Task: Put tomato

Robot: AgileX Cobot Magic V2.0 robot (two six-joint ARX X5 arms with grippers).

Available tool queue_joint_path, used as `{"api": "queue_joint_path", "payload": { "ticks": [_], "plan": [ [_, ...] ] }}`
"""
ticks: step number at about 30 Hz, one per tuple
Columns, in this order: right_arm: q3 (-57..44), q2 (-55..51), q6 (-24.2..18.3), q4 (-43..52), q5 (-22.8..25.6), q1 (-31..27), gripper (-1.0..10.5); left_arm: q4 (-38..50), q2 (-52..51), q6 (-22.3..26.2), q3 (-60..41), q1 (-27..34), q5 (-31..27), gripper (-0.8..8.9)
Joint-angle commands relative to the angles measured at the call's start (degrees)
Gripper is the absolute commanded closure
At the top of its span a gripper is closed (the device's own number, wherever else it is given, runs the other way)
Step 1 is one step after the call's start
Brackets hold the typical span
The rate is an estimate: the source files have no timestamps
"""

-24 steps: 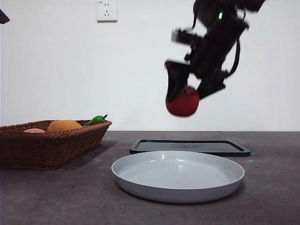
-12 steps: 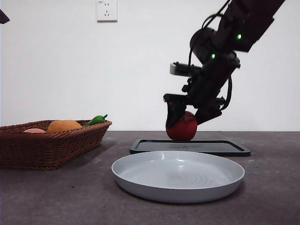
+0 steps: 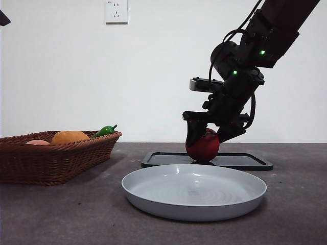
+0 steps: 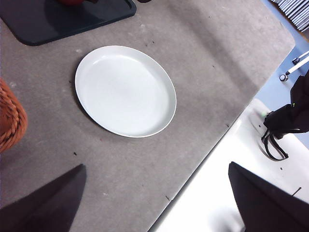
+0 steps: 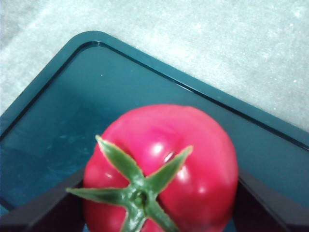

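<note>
The grey tabletop point(image 3: 61, 214) fills the lower part of the front frame, and my right arm comes in big and dark from the upper right. At lower left sits a brown wicker basket point(image 3: 51, 161) with an orange round fruit point(image 3: 70, 136) and a small green pepper point(image 3: 104, 130) showing above its rim. A pale grey round plate point(image 3: 194, 196) lies at lower centre, and just behind it lies a flat dark tray point(image 3: 240, 161). My right tool point(image 3: 208, 138) is clamped on the tomato point(image 3: 203, 147), one jaw on each side, and the tomato's underside meets the tray right of centre in the frame; in my right wrist view the tomato point(image 5: 161, 166) shows its green star calyx over the tray's dark floor point(image 5: 72, 101). My left tool point(image 4: 154, 203) hangs spread wide above the tabletop, holding nothing, with the plate point(image 4: 125, 92) off to its side.
</note>
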Motion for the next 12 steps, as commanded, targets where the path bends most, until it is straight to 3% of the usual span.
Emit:
{"api": "queue_joint_path", "payload": {
  "ticks": [1,12],
  "plan": [
    [1.20,1.92,-0.37,-1.33,-0.83,0.35,6.3,0.59,0.24,0.33,0.79,-0.20,0.24,3.48],
    [1.20,0.74,0.11,-2.91,-1.42,0.59,4.3,0.57,0.24,0.33,0.79,-0.20,0.24,3.48]
  ]
}}
